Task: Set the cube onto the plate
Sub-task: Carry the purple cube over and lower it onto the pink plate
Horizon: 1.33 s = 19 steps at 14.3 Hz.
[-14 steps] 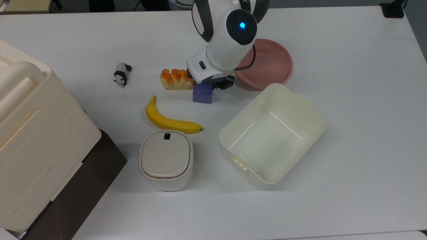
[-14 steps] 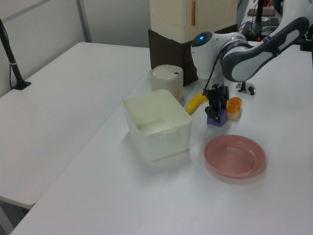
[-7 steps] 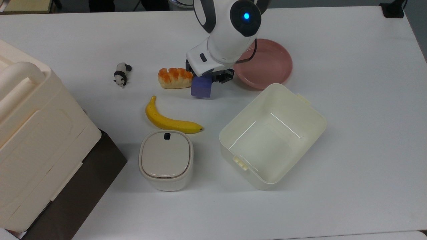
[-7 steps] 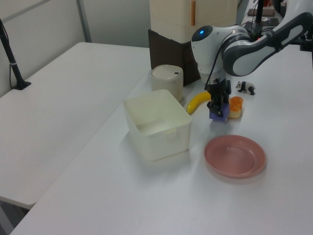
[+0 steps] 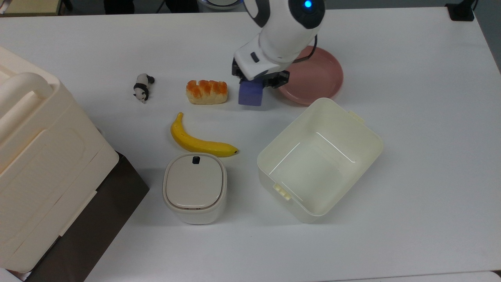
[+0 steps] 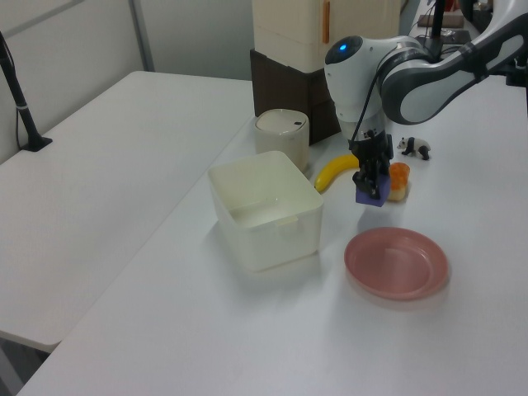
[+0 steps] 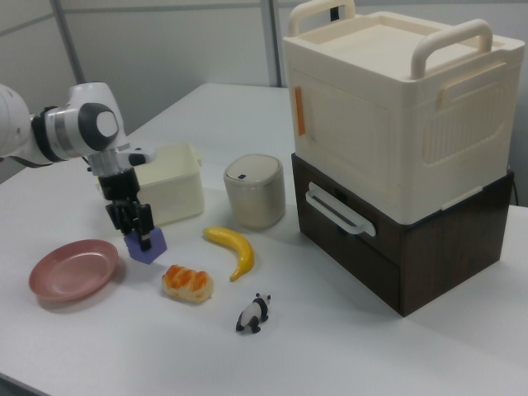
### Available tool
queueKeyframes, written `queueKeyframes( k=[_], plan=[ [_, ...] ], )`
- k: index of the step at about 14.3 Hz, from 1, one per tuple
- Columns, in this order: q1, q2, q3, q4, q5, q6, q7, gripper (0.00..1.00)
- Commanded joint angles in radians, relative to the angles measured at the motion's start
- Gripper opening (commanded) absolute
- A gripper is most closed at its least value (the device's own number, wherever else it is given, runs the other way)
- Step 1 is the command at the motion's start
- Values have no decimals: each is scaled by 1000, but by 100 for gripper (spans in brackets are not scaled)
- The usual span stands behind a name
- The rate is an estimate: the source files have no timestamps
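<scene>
- the cube (image 5: 250, 94) is clamped between the jaws of the gripper (image 5: 256, 82) and is carried clear of the table (image 5: 411, 117), as the gap beneath it in the left view suggests.
- in the top view the cube is seen between the bread roll (image 5: 207, 92) and the plate (image 5: 313, 74), just short of the plate's near rim and not yet over it.
- the relation that matters: the plate lies to the top view's right of the held cube; in the left view it lies below and slightly to the left view's right (image 6: 397, 263), and in the right view to the right view's left (image 7: 73, 268).
- the remaining move is judged to be a short sideways carry toward the plate's middle, followed by a lowering and a release.
- the cream tub (image 5: 320, 158) sits close beside the plate, so its wall is judged the thing to be kept away from.
</scene>
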Motion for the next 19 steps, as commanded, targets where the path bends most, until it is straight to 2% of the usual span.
queueKeyframes(
  k=[1, 3, 8, 13, 16, 18, 19],
  plan=[
    [10, -25, 54, -8, 22, -34, 27, 0],
    [21, -25, 92, -8, 22, -36, 70, 0],
    [57, -17, 152, -10, 22, -57, 171, 0],
    [74, -14, 172, -11, 21, -61, 219, 2],
    [73, -14, 172, -13, 22, -64, 233, 61],
    [73, -13, 172, -13, 21, -80, 234, 83],
    [73, -13, 172, -13, 21, -85, 236, 88]
  ],
)
